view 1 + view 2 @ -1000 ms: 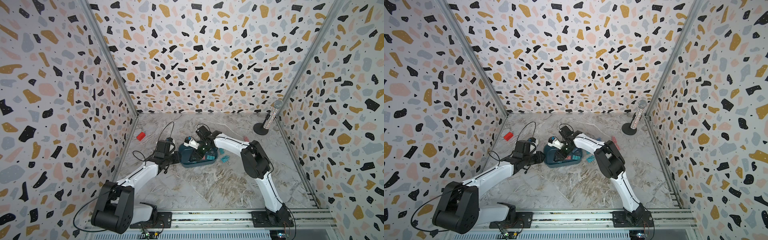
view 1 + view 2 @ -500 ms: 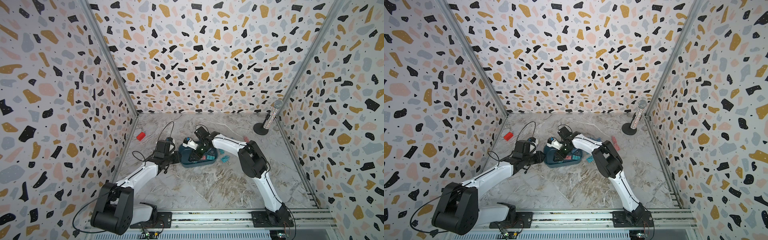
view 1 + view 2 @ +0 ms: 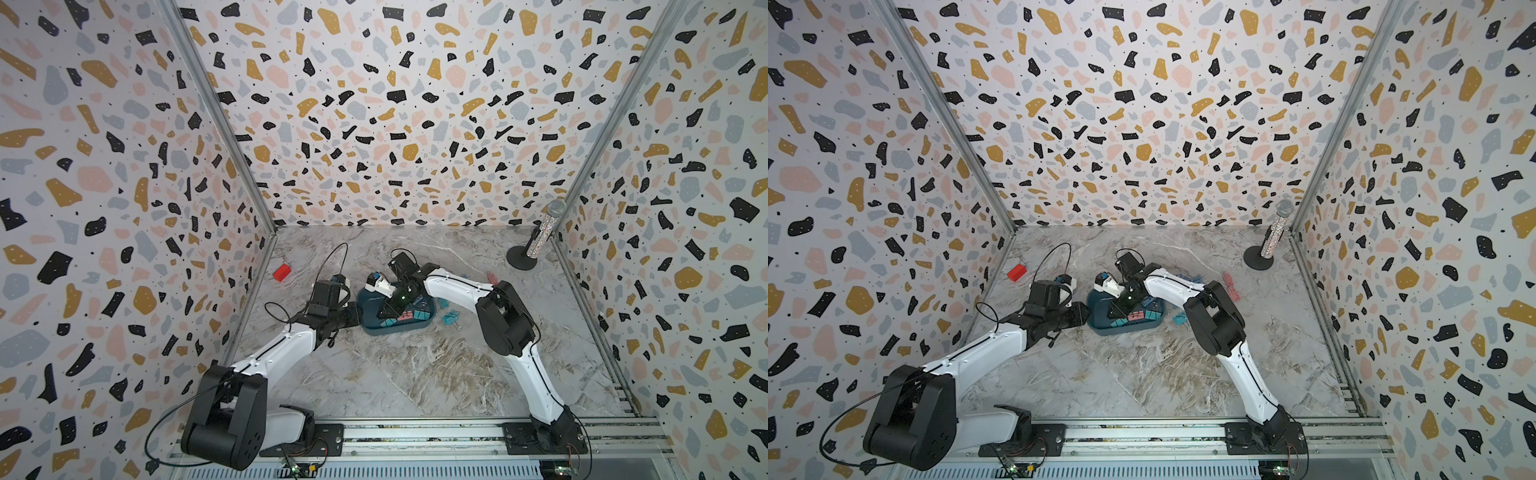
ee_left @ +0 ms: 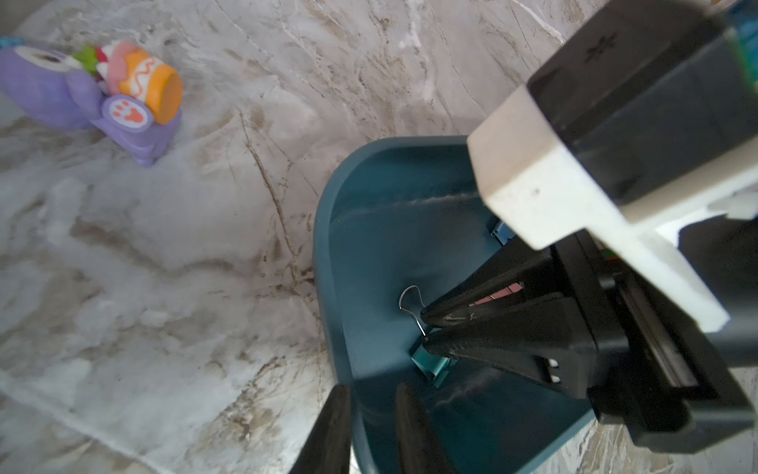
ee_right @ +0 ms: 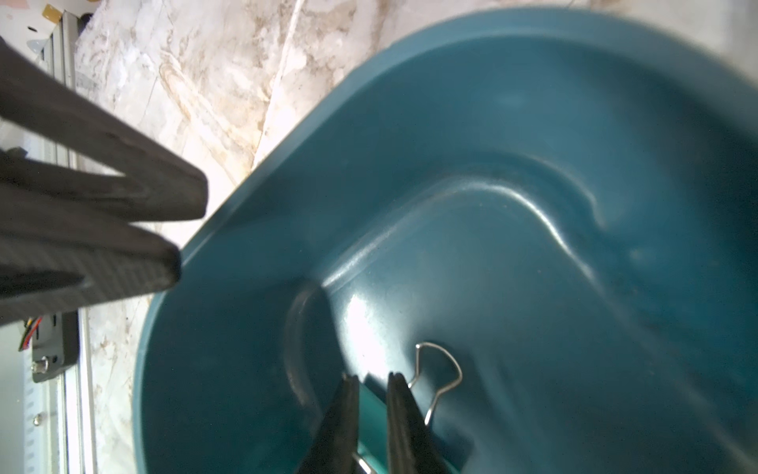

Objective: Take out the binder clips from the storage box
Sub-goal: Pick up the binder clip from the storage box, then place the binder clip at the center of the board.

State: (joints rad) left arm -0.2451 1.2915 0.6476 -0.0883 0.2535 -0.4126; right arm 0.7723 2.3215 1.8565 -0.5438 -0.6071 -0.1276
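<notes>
While a purple toy is lying aside, the left claw is pinching the blue box rim and the right claw is closing on a wire-handled teal clip inside.

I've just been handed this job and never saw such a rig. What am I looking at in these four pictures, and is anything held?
You are seeing two white-and-black robot arms, the left arm and the right arm, mounted on a rail. Both top views look down from overhead; the two close-ups come from a camera on each wrist. On the marble table sit the dark teal storage box, a red block, a glittery microphone on a stand and a purple-and-orange toy. Some binder clips lie outside the box, teal and pink; more are inside. The left fingers, a black pair, pinch the box's rim. The right fingers, inside the box, are still closing on a teal binder clip.
</notes>
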